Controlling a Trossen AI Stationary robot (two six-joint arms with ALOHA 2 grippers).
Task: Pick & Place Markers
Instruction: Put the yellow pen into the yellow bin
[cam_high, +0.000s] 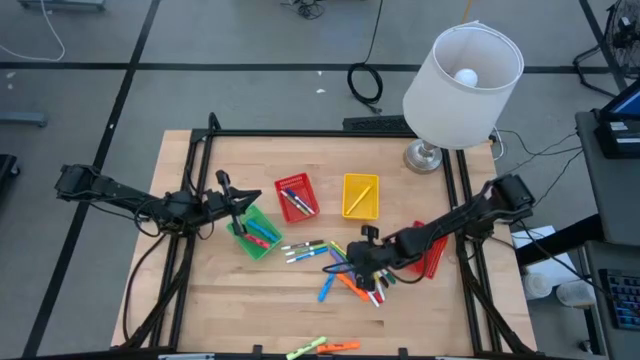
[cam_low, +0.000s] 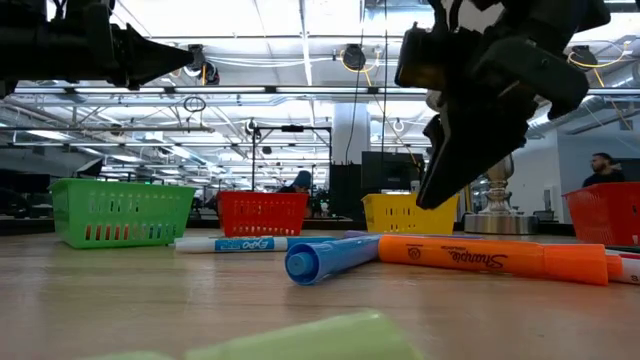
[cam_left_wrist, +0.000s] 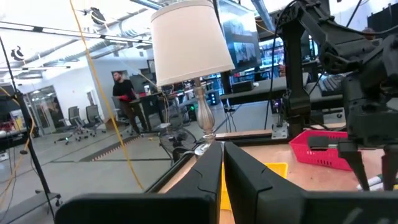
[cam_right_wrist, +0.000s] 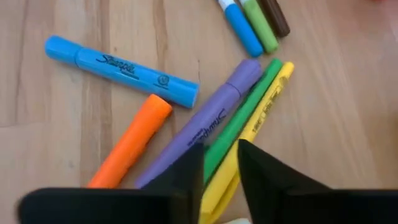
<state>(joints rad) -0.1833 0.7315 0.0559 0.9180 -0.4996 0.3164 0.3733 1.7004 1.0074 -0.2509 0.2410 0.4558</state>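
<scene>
Wood-topped table, with a heap of markers right of centre, just in front of the yellow basket. Right gripper low over that heap, fingers parted a little and closed on nothing.

Straight ahead of the tips: purple marker, green marker and yellow marker. All three flat and side by side, long axes parallel, running away from the fingers. Near end of the green one leading into the gap. Blue highlighter lying crosswise to those three. Orange marker beside the purple, angled slightly off it.

From table height, a white marker flat on the wood, long axis straight across the view.

Over on the left, left gripper hanging above the green basket, its fingers almost together with nothing between them. Several markers already in that basket, more in the red basket. A couple more at the table's front edge, lying along it.
</scene>
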